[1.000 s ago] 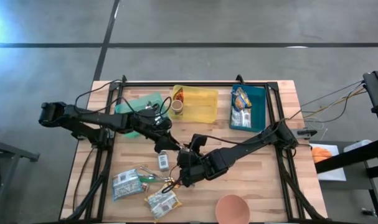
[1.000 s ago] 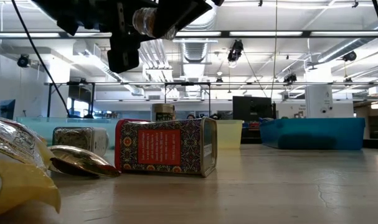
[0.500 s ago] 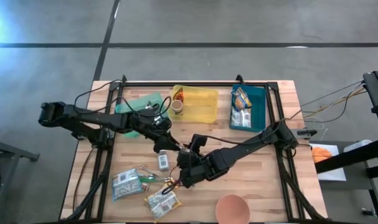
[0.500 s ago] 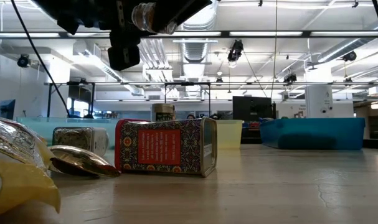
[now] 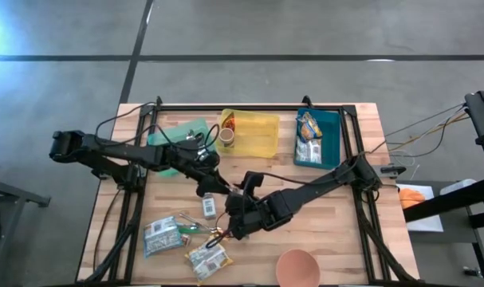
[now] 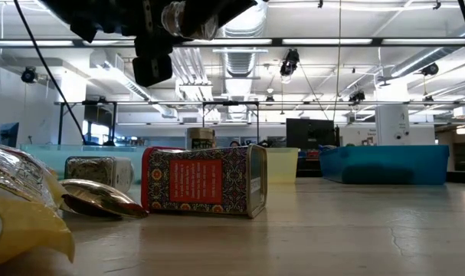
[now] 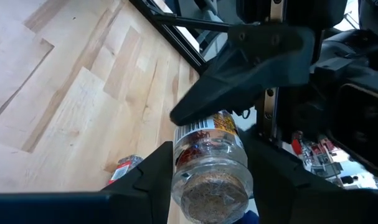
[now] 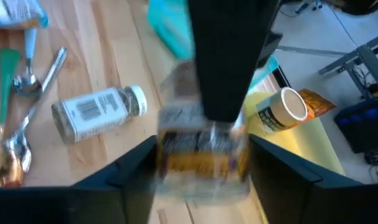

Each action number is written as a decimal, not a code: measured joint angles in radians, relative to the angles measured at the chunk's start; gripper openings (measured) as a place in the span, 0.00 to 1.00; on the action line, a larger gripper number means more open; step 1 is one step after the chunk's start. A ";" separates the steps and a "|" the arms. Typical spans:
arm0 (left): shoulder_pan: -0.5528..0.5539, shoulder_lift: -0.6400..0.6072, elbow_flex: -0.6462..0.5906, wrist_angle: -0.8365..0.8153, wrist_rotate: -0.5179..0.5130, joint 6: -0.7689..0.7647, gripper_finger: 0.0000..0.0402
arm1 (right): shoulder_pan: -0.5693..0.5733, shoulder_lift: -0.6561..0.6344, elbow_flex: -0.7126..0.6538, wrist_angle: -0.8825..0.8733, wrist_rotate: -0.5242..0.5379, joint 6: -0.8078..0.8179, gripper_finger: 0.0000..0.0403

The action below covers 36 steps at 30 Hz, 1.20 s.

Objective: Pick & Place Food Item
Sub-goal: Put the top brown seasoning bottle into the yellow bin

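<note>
A glass spice jar (image 7: 210, 162) with a yellow label hangs in the air above the table's middle, between my two grippers. My left gripper (image 5: 219, 190) comes from the table's left and is shut on the jar. My right gripper (image 5: 235, 206) comes from the right and is opening around it. In the low view the jar (image 6: 188, 19) shows high above the tabletop, among dark gripper parts. The right wrist view shows the jar (image 8: 201, 155) blurred, with a dark finger of the left gripper across it. My left gripper pinches the jar between its two fingers (image 7: 152, 180) at the glass bottom end (image 7: 212, 196). The fingers reach in nearly level from the table's left and lie along the jar. The jar is lifted clear of the table. My right gripper has the jar's labelled body (image 8: 200, 152) between its two fingers (image 8: 136, 171), slanting down from the table's right. One of its fingers (image 7: 238, 68) lies on the label. The view is blurred, so the touch on the other side does not show.
On the table lie a second spice jar (image 5: 209, 209), spoons (image 8: 20, 124), snack packets (image 5: 163, 236) and a red tin (image 6: 205, 182). A pink bowl (image 5: 296, 267) stands near the front. At the back are a green tray (image 5: 182, 135), a yellow bin (image 5: 253, 134) and a teal bin (image 5: 317, 139).
In the low view the spice jar has risen slightly between the two grippers. Both arms have kept their places.
</note>
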<state>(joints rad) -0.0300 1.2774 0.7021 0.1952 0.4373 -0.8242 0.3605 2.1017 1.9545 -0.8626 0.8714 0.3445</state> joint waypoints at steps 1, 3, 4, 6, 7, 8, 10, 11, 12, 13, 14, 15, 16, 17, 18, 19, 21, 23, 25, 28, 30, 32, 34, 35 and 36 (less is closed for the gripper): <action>-0.001 0.000 0.000 0.001 -0.004 0.000 0.41 | -0.002 0.000 0.000 0.003 -0.001 0.008 0.61; -0.001 -0.002 0.000 0.000 -0.011 -0.003 0.41 | -0.004 0.000 0.000 0.003 0.004 0.017 0.67; -0.001 -0.003 0.000 0.000 -0.017 -0.003 0.41 | -0.004 0.000 0.000 0.004 0.007 0.018 0.69; -0.001 -0.005 0.000 0.000 -0.021 -0.003 0.41 | -0.004 -0.001 0.000 0.005 0.011 0.019 0.72; -0.001 -0.008 0.000 -0.001 -0.022 -0.003 0.41 | -0.004 -0.001 0.000 0.005 0.011 0.020 0.73; -0.001 -0.011 0.000 -0.004 -0.024 -0.003 0.41 | -0.004 -0.001 0.000 0.005 0.008 0.023 0.73; 0.002 -0.016 0.000 -0.008 -0.025 -0.003 0.41 | -0.005 -0.001 0.000 0.005 -0.002 0.024 0.74; 0.004 -0.022 0.000 -0.014 -0.027 -0.002 0.41 | -0.005 -0.002 0.000 0.005 -0.002 0.026 0.74; 0.008 -0.028 0.000 -0.020 -0.029 0.003 0.41 | -0.005 -0.002 0.000 0.005 -0.001 0.035 0.74; 0.012 -0.031 0.000 -0.024 -0.030 0.006 0.41 | -0.005 -0.002 0.000 0.001 -0.001 0.044 0.74; 0.016 -0.037 0.000 -0.029 -0.030 0.008 0.41 | -0.005 -0.003 0.000 -0.005 -0.001 0.050 0.74; 0.019 -0.043 0.000 -0.041 -0.032 0.010 0.41 | -0.006 -0.003 0.000 -0.007 -0.001 0.052 0.74; 0.023 -0.048 0.000 -0.054 -0.037 0.017 0.41 | -0.006 -0.003 0.000 -0.006 -0.001 0.052 0.74; 0.027 -0.055 0.000 -0.064 -0.040 0.018 0.41 | -0.004 -0.003 0.000 -0.009 -0.001 0.052 0.74; 0.031 -0.062 0.000 -0.079 -0.041 0.023 0.40 | -0.003 -0.003 -0.001 -0.015 0.000 0.052 0.74; 0.036 -0.069 0.000 -0.097 -0.040 0.028 0.39 | -0.003 -0.003 0.000 -0.025 -0.001 0.052 0.74; 0.043 -0.083 -0.001 -0.129 -0.029 0.038 0.35 | -0.002 -0.003 0.003 -0.068 -0.002 0.058 0.75; 0.049 -0.100 -0.001 -0.150 -0.025 0.043 0.32 | -0.001 -0.003 0.008 -0.105 -0.002 0.089 0.75; 0.055 -0.109 -0.001 -0.160 -0.026 0.055 0.30 | -0.002 -0.003 0.011 -0.154 0.008 0.134 0.75; 0.061 -0.119 -0.002 -0.145 -0.038 0.063 0.23 | -0.009 -0.003 0.014 -0.139 0.007 0.142 0.75; 0.066 -0.118 0.001 -0.126 -0.050 0.066 0.15 | -0.017 -0.003 0.012 -0.069 -0.030 0.113 0.74; 0.066 -0.113 0.000 -0.129 -0.062 0.075 0.07 | -0.024 -0.002 0.002 0.033 -0.054 0.062 0.71; 0.066 -0.104 0.000 -0.134 -0.047 0.080 0.01 | -0.027 0.006 -0.004 0.129 -0.059 -0.013 0.66; 0.063 -0.103 -0.001 -0.145 -0.025 0.080 0.01 | -0.028 0.008 -0.008 0.158 -0.064 -0.045 0.63; 0.060 -0.103 -0.002 -0.150 -0.006 0.083 0.01 | -0.028 0.010 -0.010 0.182 -0.072 -0.063 0.60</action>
<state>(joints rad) 0.0296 1.1748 0.7006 0.0448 0.4311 -0.7407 0.3321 2.1114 1.9444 -0.6810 0.7998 0.2819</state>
